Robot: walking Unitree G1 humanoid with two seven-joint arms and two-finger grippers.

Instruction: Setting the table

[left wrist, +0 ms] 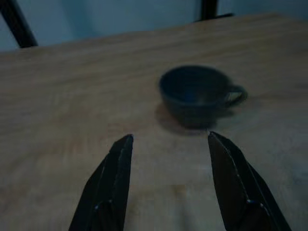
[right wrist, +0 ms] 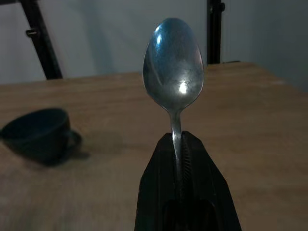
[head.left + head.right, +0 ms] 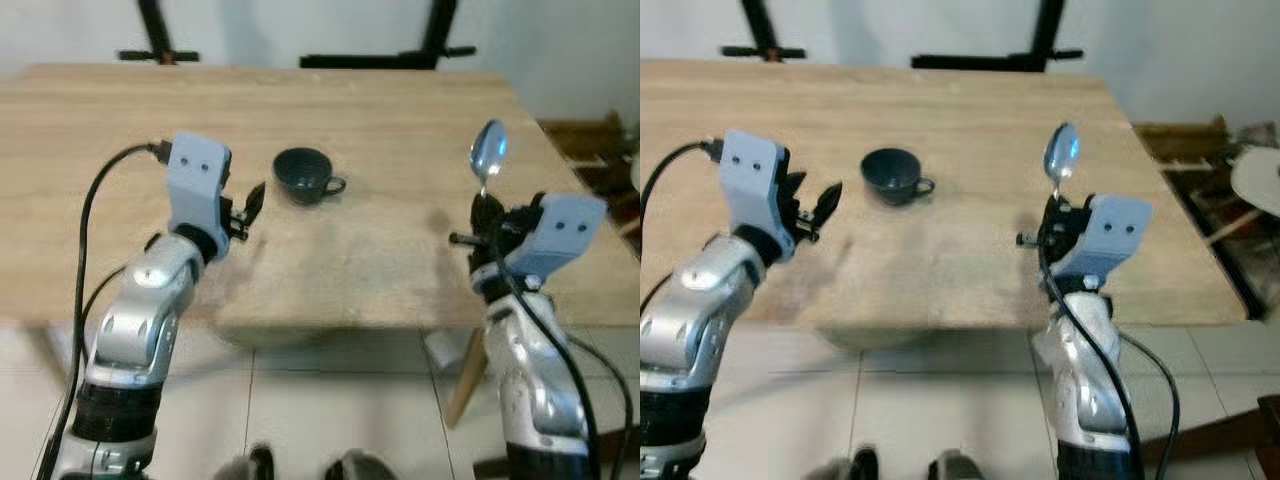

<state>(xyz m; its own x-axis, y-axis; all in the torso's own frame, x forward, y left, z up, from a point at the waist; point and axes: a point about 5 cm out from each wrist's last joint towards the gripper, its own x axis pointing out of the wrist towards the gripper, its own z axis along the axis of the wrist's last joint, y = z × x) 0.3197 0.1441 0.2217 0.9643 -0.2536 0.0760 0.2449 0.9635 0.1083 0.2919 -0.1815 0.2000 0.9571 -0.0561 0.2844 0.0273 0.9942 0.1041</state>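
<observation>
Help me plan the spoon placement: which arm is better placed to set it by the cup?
The right, probably. Its end effector is already shut on the spoon, bowl up, over the table. The left end effector is open and holds nothing, facing the cup.

Home dining spot — wooden table (image 3: 400, 110), white tiled floor (image 3: 330, 400), plain white wall (image 3: 300, 25) behind.

Dark blue-grey cup (image 3: 304, 176), shiny silver spoon (image 2: 173, 67), pale wood-grain counter (image 3: 380, 110), black fingers (image 1: 113, 187), light blue wrist housings, white tiled floor (image 3: 330, 400)
</observation>
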